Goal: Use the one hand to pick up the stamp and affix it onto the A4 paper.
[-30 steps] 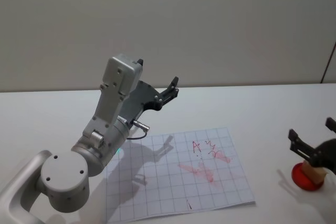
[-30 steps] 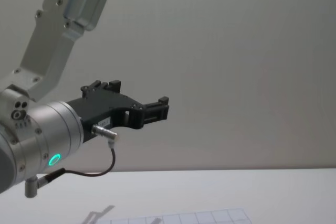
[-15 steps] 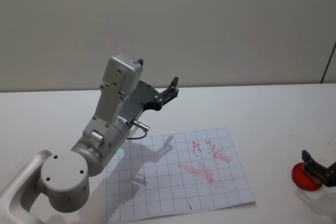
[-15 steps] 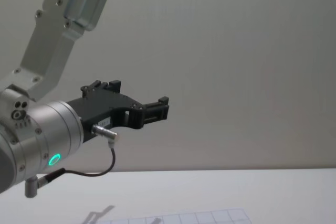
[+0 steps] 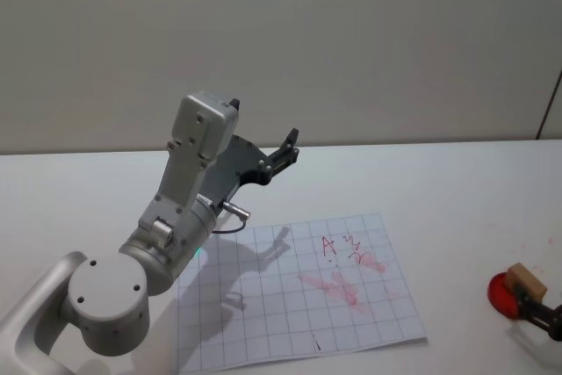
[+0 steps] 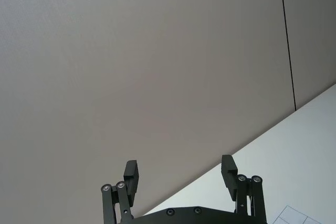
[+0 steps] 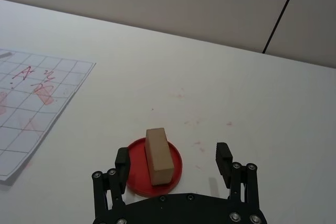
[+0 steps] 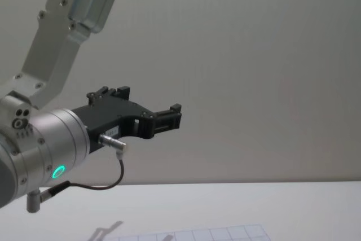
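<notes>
Table (image 7: 262, 103): stamp (image 7: 159, 156) on red disc (image 7: 136, 177), right pincer (image 7: 173, 151) near

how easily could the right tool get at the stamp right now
Probably yes. The right tool is open, jaws wider than the stamp, which lies on the red pad just ahead with nothing between. A short, slightly recentred advance should do. The left tool is raised well away.
</notes>
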